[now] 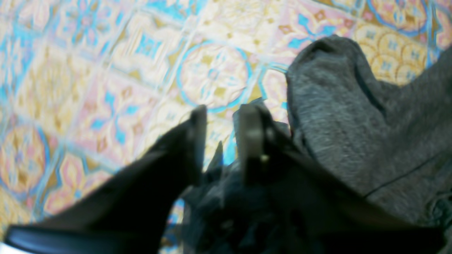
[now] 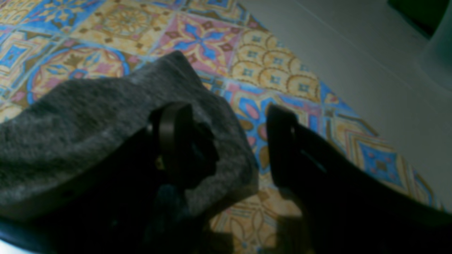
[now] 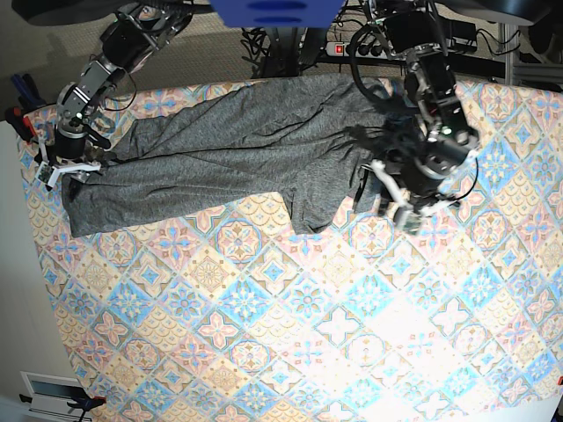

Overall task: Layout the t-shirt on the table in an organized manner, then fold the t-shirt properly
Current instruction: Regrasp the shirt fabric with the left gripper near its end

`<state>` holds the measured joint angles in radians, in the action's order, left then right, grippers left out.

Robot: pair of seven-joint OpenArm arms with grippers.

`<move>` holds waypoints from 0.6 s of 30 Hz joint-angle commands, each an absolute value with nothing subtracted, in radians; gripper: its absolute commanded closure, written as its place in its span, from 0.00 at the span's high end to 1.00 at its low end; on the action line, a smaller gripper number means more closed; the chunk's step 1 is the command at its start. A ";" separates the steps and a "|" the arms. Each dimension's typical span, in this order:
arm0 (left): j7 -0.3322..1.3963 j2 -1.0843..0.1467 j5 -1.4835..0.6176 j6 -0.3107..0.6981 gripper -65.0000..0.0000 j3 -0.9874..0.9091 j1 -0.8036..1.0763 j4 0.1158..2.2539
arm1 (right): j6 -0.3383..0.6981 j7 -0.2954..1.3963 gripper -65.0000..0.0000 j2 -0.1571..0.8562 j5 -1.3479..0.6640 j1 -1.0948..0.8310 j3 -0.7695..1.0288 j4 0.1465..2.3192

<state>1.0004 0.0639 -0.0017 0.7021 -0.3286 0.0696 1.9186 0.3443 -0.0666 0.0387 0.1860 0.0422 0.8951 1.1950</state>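
The dark grey t-shirt [image 3: 229,149] lies stretched across the far part of the table [image 3: 308,334], wrinkled, with one flap hanging toward the middle. My left gripper [image 3: 400,207] hovers at the shirt's right end. In the left wrist view its fingers [image 1: 225,109] stand a little apart with tablecloth [image 1: 88,70] showing between the tips, bunched grey cloth low between them, and the t-shirt [image 1: 353,123] to the right. My right gripper [image 3: 66,171] is at the shirt's left end. It is open [image 2: 227,109]: one finger is over the t-shirt [image 2: 88,113], the other over the table [image 2: 265,60].
The table's edge runs close to my right gripper, with pale floor [image 2: 353,70] beyond it. A power strip with cables [image 3: 343,48] and a blue object [image 3: 273,10] sit behind the far edge. The patterned cloth stretches toward the near side.
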 commanded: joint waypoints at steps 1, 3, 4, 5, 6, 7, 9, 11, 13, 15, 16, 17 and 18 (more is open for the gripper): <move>0.984 0.064 0.018 0.698 0.37 -0.315 0.056 1.934 | 0.346 -0.096 0.49 0.054 0.179 0.054 0.894 1.210; 0.984 0.064 0.062 0.698 0.44 -0.292 0.058 1.933 | 0.346 -0.096 0.49 0.054 0.183 0.054 0.894 1.210; 0.984 0.064 0.076 0.698 0.46 -0.280 0.058 1.933 | 0.346 -0.096 0.49 0.054 0.196 0.056 0.894 1.210; 0.984 0.064 0.088 0.698 0.49 -0.268 0.059 1.933 | 0.346 -0.096 0.49 0.054 0.206 0.056 0.894 1.210; 0.984 0.064 0.102 0.698 0.50 -0.255 0.061 1.933 | 0.346 -0.096 0.49 0.054 0.219 0.056 0.894 1.210; 0.984 0.064 0.117 0.698 0.51 -0.245 0.064 1.933 | 0.346 -0.096 0.49 0.054 0.234 0.056 0.894 1.210; 0.984 0.064 0.147 0.698 0.50 -0.240 0.064 1.929 | 0.346 -0.099 0.49 0.054 0.268 0.058 0.894 1.210; 0.984 0.064 0.162 0.698 0.49 -0.246 0.058 1.906 | 0.346 -0.102 0.49 0.054 0.288 0.059 0.895 1.210; 0.983 0.062 0.176 0.698 0.47 -0.248 0.056 1.867 | 0.346 -0.102 0.49 0.054 0.294 0.061 0.895 1.210; 0.983 0.050 0.171 0.698 0.46 -0.240 0.056 1.839 | 0.346 -0.102 0.49 0.054 0.294 0.061 0.895 1.210; 0.983 0.050 0.171 0.698 0.46 -0.239 0.056 1.831 | 0.346 -0.102 0.49 0.054 0.294 0.061 0.895 1.210; 0.983 0.050 0.173 0.698 0.46 -0.245 0.056 1.824 | 0.346 -0.102 0.49 0.054 0.294 0.061 0.895 1.210; 0.983 0.050 0.171 0.698 0.46 -0.248 0.056 1.819 | 0.346 -0.102 0.49 0.054 0.294 0.061 0.895 1.210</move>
<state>1.0019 0.0475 0.1841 0.7021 -0.2493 0.0708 1.8053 0.3473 -0.0696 0.0383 0.3073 0.0463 0.8936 1.1950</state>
